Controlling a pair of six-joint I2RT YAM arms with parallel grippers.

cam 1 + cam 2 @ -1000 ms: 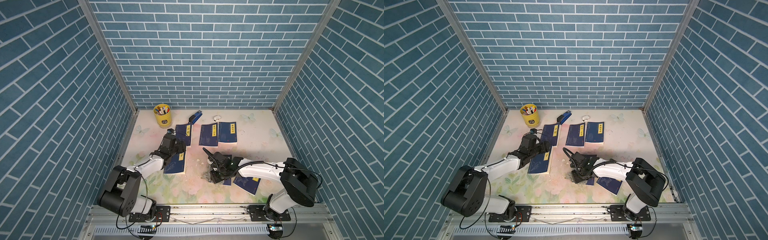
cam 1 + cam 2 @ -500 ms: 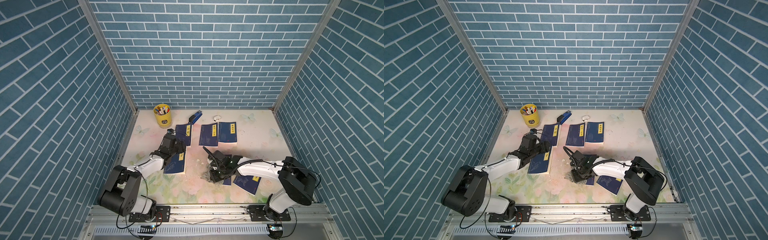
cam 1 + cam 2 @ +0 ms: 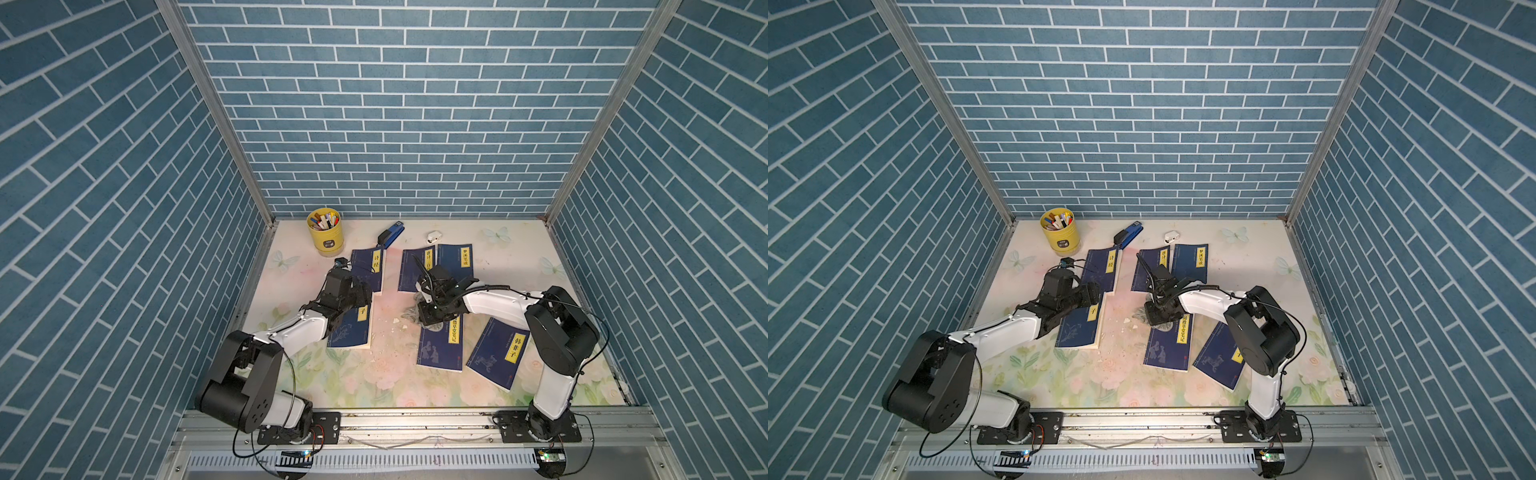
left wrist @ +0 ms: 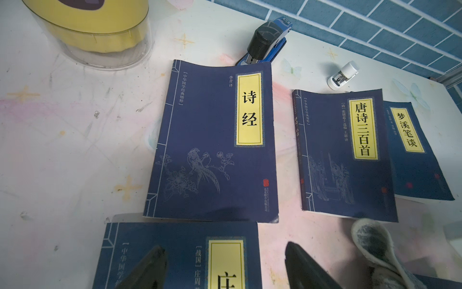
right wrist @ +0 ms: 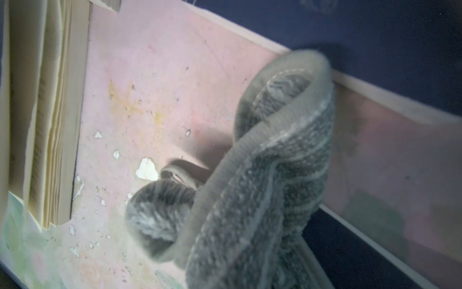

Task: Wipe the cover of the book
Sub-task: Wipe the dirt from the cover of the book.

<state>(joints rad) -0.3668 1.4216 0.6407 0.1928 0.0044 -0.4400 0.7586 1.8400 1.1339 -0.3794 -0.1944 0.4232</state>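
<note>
Several dark blue books with yellow title labels lie flat on the table. My right gripper [image 3: 428,318] [image 3: 1152,316] is shut on a grey cloth [image 3: 411,313] [image 5: 262,175]. It is at the far left corner of the near-middle book [image 3: 440,349] [image 3: 1169,349], and the cloth hangs partly over the table beside that corner. The cloth hides its fingers in the right wrist view. My left gripper [image 3: 361,297] [image 4: 223,246] is open and low over the far end of the near-left book [image 3: 351,332] [image 4: 180,250], with nothing between its fingers.
A yellow pen cup [image 3: 325,228], a blue stapler [image 3: 390,235] and a small white object [image 3: 433,237] stand at the back. Three more books [image 3: 368,268] [image 3: 415,268] [image 3: 457,259] lie behind the grippers. Another book [image 3: 498,353] lies near right. White flakes [image 3: 395,322] dot the table between the near books.
My right gripper has drawn the cloth from over the near-middle book toward its far end, uncovering more of the cover. The left arm has not moved.
</note>
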